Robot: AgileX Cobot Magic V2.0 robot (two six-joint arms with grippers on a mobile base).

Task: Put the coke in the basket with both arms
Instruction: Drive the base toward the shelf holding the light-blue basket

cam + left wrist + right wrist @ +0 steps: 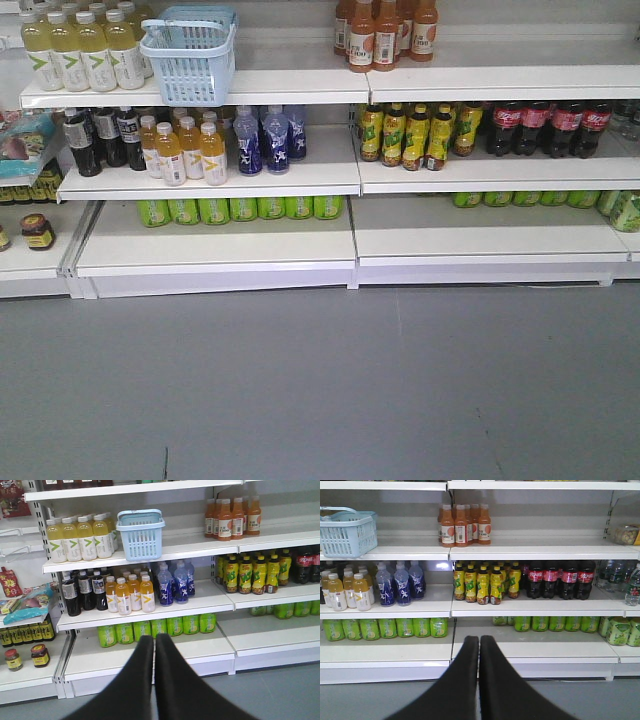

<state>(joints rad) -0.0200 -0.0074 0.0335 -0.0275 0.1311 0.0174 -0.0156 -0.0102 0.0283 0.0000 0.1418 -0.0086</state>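
The light blue basket (195,70) stands on the upper shelf, left of centre, beside pale yellow bottles. It also shows in the left wrist view as the basket (142,542) and at the far left of the right wrist view as the basket (345,540). I can make out the coke in every view. My left gripper (154,637) is shut and holds nothing, well back from the shelves and over the floor. My right gripper (479,639) is likewise shut and bare, facing the lowest shelf. Neither arm shows in the front view.
Dark cola bottles with red labels (548,127) stand on the middle shelf at right, beside yellow-labelled bottles (415,135). Orange bottles (385,32) sit on the top shelf, blue bottles (268,140) mid-shelf, green bottles (240,208) on the lowest. Grey floor (320,390) lies in front.
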